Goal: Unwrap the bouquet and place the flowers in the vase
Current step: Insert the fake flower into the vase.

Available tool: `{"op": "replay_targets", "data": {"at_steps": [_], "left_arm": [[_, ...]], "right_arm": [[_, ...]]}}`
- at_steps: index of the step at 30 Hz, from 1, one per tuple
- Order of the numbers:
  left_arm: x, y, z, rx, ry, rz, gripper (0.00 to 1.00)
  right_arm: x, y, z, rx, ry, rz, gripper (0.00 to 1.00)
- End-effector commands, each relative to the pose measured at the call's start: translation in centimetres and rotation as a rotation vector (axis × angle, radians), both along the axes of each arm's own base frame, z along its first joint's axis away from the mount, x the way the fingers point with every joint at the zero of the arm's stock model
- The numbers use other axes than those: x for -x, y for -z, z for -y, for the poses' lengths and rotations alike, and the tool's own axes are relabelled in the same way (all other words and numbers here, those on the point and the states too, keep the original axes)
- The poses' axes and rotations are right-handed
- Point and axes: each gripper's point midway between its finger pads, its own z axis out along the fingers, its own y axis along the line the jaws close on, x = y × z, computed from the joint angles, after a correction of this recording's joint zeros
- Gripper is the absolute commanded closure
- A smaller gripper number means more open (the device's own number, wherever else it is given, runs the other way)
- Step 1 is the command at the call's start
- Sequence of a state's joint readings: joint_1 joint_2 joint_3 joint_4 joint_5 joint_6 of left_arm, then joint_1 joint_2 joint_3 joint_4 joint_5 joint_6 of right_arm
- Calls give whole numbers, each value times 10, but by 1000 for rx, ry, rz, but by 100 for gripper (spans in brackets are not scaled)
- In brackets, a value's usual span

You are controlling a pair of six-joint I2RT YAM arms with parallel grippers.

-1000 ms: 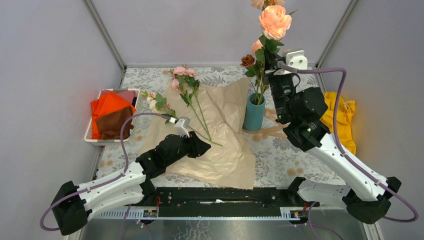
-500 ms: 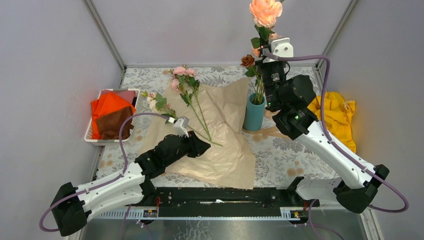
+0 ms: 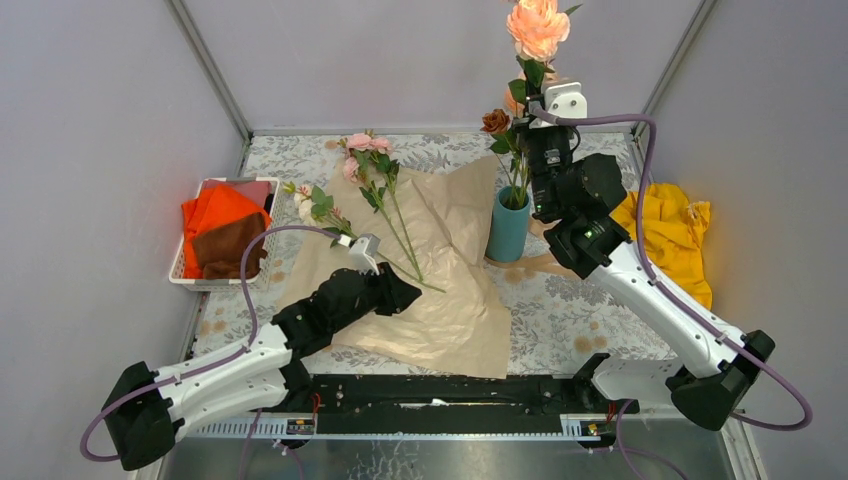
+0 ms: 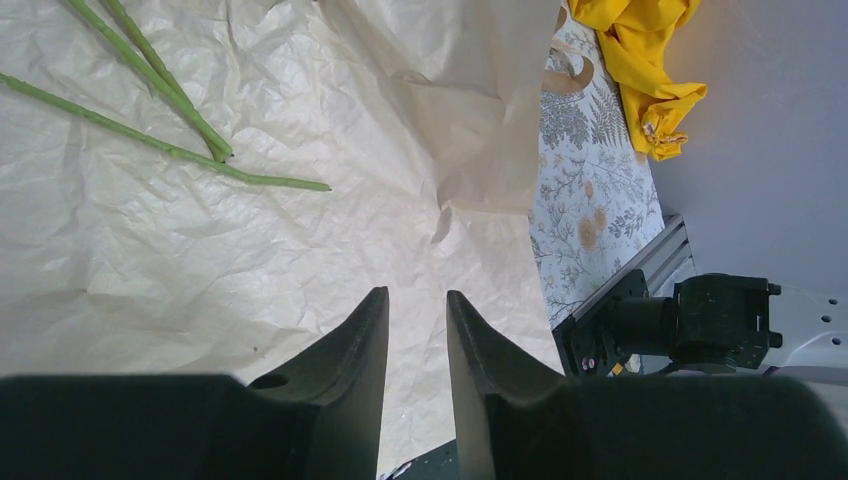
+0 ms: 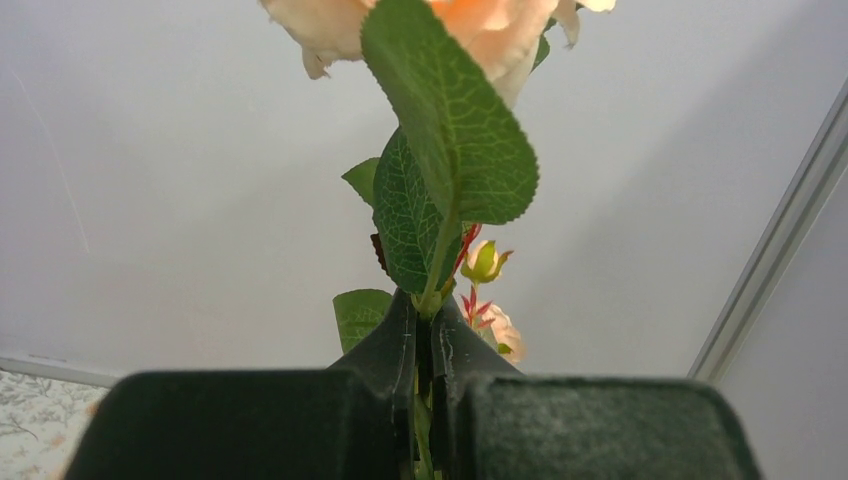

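The teal vase (image 3: pixel 508 232) stands at the right edge of the unwrapped kraft paper (image 3: pixel 455 300), with a dark rose (image 3: pixel 495 121) and green stems in it. My right gripper (image 3: pixel 532 118) is directly above the vase, shut on the stem of a big peach rose (image 3: pixel 537 25); in the right wrist view the stem and leaves (image 5: pixel 445 150) rise from between the gripper's (image 5: pixel 424 315) closed fingers. Several pink and cream flowers (image 3: pixel 365 155) lie on the paper's far left. My left gripper (image 4: pixel 416 300) hovers over the paper, open and holding nothing, near the cut stem ends (image 4: pixel 215 150).
A white basket (image 3: pixel 190 278) of orange and brown cloths sits at the left. A yellow cloth (image 3: pixel 675 235) lies at the right by the wall. A tan ribbon (image 3: pixel 545 262) lies on the patterned table beside the vase. Frame posts stand at the back corners.
The right arm has moved the peach rose slightly toward the back, keeping it over the vase. The left arm has stayed still.
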State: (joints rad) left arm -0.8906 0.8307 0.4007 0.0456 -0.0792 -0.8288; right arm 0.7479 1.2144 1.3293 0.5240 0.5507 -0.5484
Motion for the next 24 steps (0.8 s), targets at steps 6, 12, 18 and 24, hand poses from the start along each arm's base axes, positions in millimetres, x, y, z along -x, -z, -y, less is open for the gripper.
{"op": "replay_targets", "data": {"at_steps": [6, 12, 18, 24], "left_arm": [[0, -1, -3, 9, -18, 16, 67], [0, 1, -4, 7, -20, 15, 67], [0, 2, -4, 7, -20, 14, 67], [0, 3, -4, 8, -18, 13, 67]], "right_arm": [[-2, 0, 30, -167, -8, 74, 100], [-8, 20, 36, -206, -15, 49, 100], [-9, 37, 34, -219, -44, 27, 100], [-10, 53, 33, -230, -54, 12, 100]]}}
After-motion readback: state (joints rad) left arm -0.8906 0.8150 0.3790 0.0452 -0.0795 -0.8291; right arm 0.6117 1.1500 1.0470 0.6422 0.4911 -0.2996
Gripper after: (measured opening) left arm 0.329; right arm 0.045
